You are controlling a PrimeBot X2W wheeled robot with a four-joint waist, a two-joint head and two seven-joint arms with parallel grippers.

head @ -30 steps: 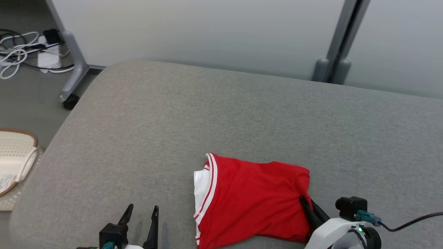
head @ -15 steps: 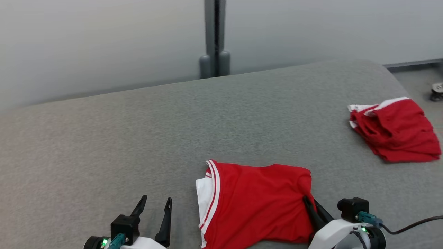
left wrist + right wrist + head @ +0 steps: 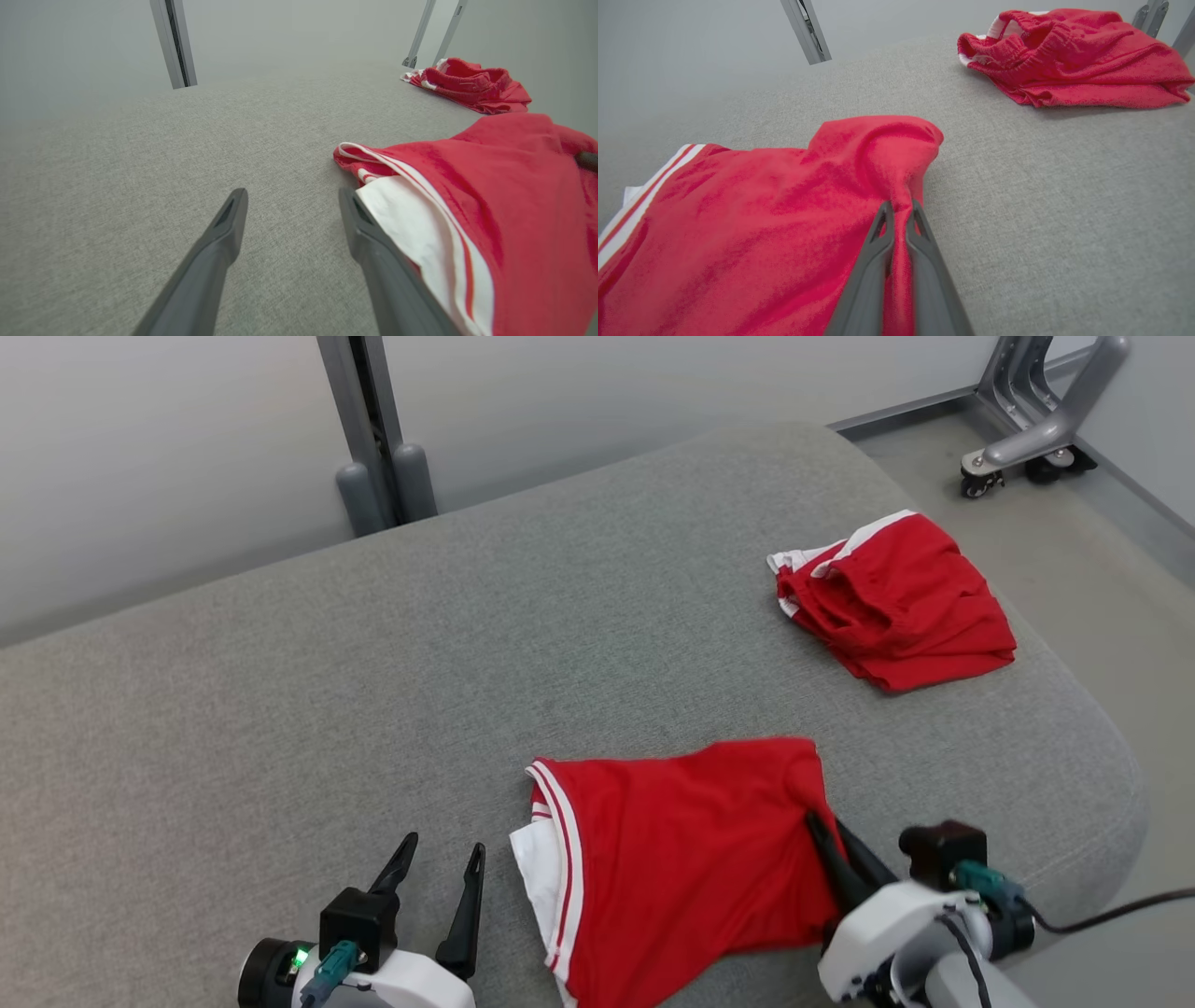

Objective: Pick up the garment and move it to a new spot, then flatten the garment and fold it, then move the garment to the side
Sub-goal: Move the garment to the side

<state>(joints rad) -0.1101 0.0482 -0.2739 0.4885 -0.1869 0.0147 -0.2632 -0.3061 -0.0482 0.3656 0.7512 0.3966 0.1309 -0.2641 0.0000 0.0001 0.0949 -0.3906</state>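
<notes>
A folded red garment [image 3: 672, 859] with white trim lies on the grey cushioned surface [image 3: 373, 691], near its front edge. My right gripper [image 3: 820, 825] is shut on the garment's right edge; in the right wrist view the red cloth [image 3: 784, 224] is pinched between the two fingers of that gripper [image 3: 900, 206]. My left gripper [image 3: 441, 854] stands open just left of the garment's white-trimmed end [image 3: 420, 224], with nothing between the fingers; the left wrist view shows it [image 3: 292, 198] over bare grey fabric.
A second red garment [image 3: 896, 602] lies crumpled at the far right of the surface, also seen as a red heap [image 3: 1069, 56] in the right wrist view. A grey post [image 3: 373, 448] stands behind. A wheeled frame foot [image 3: 1027, 439] sits on the floor at the right, beyond the surface's rounded edge.
The head camera has swung to the right, bringing the second red garment and the right edge of the surface into view. Both grippers keep their states, and the held garment has moved well to the right across the surface.
</notes>
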